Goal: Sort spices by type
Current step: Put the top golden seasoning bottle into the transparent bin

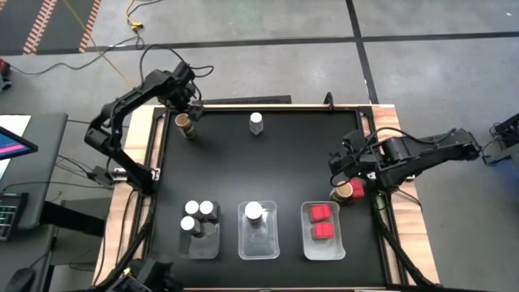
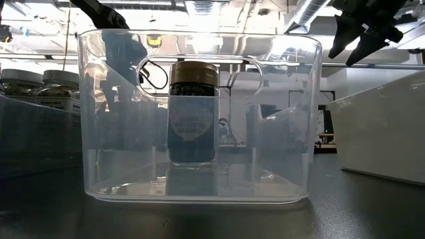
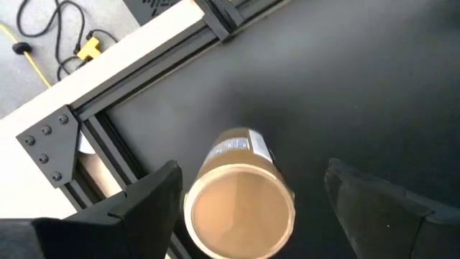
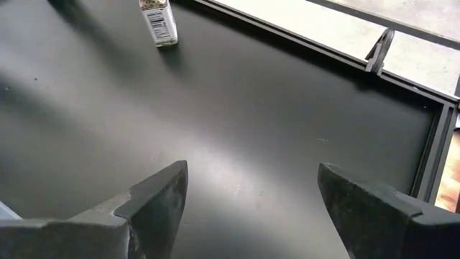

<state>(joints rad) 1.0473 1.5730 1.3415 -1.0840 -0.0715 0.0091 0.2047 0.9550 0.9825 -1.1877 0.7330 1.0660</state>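
Note:
A spice jar with a tan lid (image 3: 241, 212) stands upright on the black table near its far left corner (image 1: 185, 123). My left gripper (image 1: 189, 112) hangs over it, pointing down and open, one finger (image 3: 154, 194) on each side of the lid and apart from it. A white-capped jar (image 1: 256, 123) stands alone at the far middle. My right gripper (image 1: 344, 165) is open over bare table at the right (image 4: 251, 194). Just nearward of it stand a tan-lidded jar (image 1: 344, 192) and a red-capped jar (image 1: 357, 188).
Three clear trays line the near edge. The left tray (image 1: 212, 243) holds three white-capped jars, the middle one (image 1: 258, 242) one white-capped jar, and the right one (image 1: 334, 247) two red-capped jars. A metal frame (image 3: 144, 79) rims the table just behind the left gripper.

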